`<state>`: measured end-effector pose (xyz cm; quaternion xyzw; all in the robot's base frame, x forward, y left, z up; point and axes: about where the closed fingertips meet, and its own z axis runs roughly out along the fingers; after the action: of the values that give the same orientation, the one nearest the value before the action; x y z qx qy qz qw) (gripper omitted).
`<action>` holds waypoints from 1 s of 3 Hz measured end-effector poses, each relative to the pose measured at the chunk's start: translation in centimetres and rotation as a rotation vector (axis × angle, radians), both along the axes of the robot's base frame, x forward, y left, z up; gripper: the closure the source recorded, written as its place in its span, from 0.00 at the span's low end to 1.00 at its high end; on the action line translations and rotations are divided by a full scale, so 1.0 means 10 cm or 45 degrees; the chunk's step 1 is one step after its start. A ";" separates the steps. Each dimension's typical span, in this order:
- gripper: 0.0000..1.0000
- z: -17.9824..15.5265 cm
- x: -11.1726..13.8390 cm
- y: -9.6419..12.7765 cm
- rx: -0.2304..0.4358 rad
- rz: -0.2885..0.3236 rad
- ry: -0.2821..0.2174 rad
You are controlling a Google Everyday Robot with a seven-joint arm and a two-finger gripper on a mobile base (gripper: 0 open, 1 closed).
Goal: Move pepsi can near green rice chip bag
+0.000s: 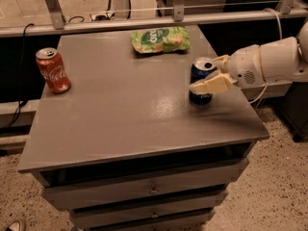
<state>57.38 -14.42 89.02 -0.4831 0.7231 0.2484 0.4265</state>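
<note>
The pepsi can [199, 98], dark blue with a silver top, stands upright on the right side of the grey cabinet top [120, 109]. My gripper [204, 74] reaches in from the right on a white arm. Its fingers are closing and straddle the can: one cream finger [211, 84] crosses the can's front and the other lies behind its top right. The can rests on the surface. The green rice chip bag [160, 39] lies flat at the far edge, a short way behind and left of the can.
A red Coca-Cola can [53, 70] stands near the left edge. A metal rail [144, 22] runs behind the cabinet. Drawers [149, 191] sit below the top. A white cable [262, 93] hangs at the right.
</note>
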 end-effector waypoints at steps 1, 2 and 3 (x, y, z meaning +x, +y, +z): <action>0.87 0.30 0.01 -0.09 0.042 -0.014 -0.075; 1.00 0.30 0.01 -0.06 0.042 -0.009 -0.074; 1.00 0.30 0.01 -0.06 0.042 -0.009 -0.074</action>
<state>57.52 -15.06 92.02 -0.4806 0.7080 0.2447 0.4560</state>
